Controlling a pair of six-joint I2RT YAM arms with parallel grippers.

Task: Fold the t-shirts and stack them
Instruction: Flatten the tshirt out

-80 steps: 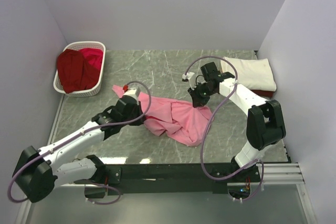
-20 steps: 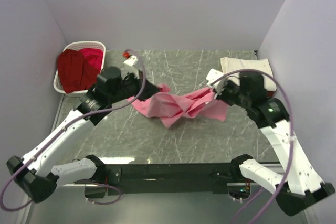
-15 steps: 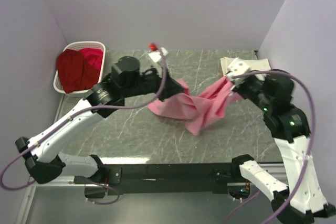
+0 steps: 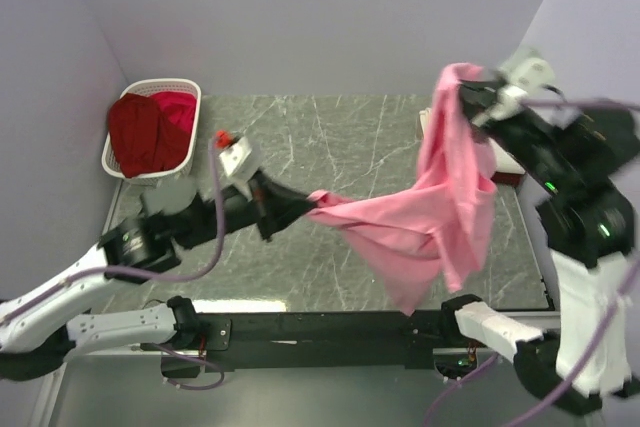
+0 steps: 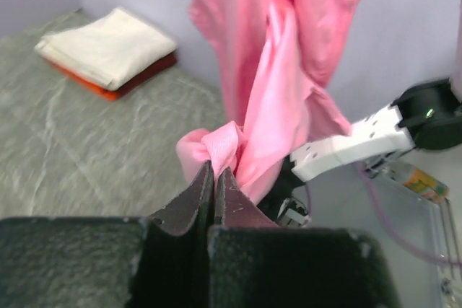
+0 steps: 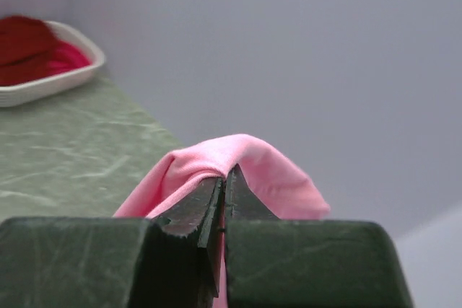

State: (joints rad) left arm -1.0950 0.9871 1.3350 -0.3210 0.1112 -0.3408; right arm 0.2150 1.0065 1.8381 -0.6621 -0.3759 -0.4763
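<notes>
The pink t-shirt (image 4: 430, 222) hangs in the air between both arms, above the table. My left gripper (image 4: 303, 203) is shut on one end of it, high over the table's middle; the pinched cloth (image 5: 224, 142) shows in the left wrist view. My right gripper (image 4: 462, 85) is shut on the other end, raised high at the right; the cloth (image 6: 238, 160) drapes over its tips. A folded cream-white shirt (image 5: 108, 45) lies on an orange-red one (image 5: 90, 84) at the far right. Dark red and crimson shirts (image 4: 150, 127) fill the basket.
A white slatted basket (image 4: 160, 87) stands at the table's far left corner, also in the right wrist view (image 6: 54, 81). Grey walls close the back and both sides. The marble table (image 4: 330, 137) spreads under the hanging shirt.
Both arms have lifted the pink shirt off the table. The right gripper rose high to the right; the left gripper rose less high over the middle, stretching the shirt between them.
</notes>
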